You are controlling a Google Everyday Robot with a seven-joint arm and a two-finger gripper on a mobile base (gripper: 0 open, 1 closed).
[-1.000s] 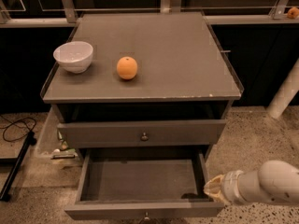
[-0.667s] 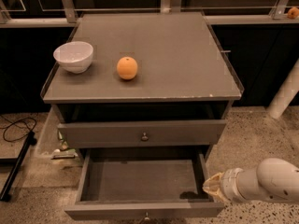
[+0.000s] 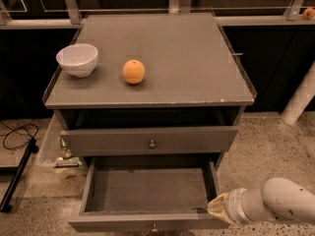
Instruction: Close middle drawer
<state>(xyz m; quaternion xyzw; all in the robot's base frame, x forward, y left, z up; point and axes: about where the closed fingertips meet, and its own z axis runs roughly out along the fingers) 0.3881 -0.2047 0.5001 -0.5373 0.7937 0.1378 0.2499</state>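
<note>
middle drawer [image 3: 147,191] pulled well out, lower centre | gripper [image 3: 215,208] lower right, at drawer's front right corner | its opening: cannot tell | orange [image 3: 133,72] on cabinet top [image 3: 197,68]

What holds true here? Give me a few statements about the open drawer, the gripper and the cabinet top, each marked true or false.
1. The grey wooden middle drawer with the small round knob is pulled far out. True.
2. The robot's gripper is at that drawer's left front corner. False: it is at the right front corner.
3. A white round bowl stands on the flat grey cabinet top, left of the round orange fruit. True.
4. The orange fruit lies inside the middle drawer. False: it sits on the cabinet top.
</note>
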